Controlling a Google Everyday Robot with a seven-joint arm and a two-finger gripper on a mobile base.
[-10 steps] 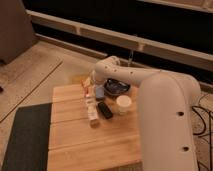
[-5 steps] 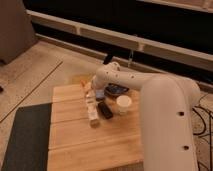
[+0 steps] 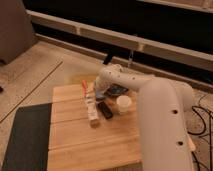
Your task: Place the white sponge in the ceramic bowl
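Observation:
My gripper [image 3: 99, 93] hangs from the white arm [image 3: 150, 100] at the back of the wooden table [image 3: 75, 140], just left of the ceramic bowl. The ceramic bowl [image 3: 119, 90] is dark blue-black and partly hidden by the arm. A small pale grey-blue patch, which looks like the white sponge [image 3: 100, 95], sits right at the gripper's tip next to the bowl's left rim. I cannot tell whether it is held or resting on the table.
A white cup [image 3: 123, 103] stands in front of the bowl. A black block [image 3: 105, 110] and a longer whitish-beige bar [image 3: 92, 113] lie left of the cup. A small orange-red item [image 3: 84, 86] is at the table's back left. A dark mat [image 3: 25, 140] lies left of the table.
The end of the arm has shifted slightly right and down, closer to the bowl's left rim. The other items have not moved.

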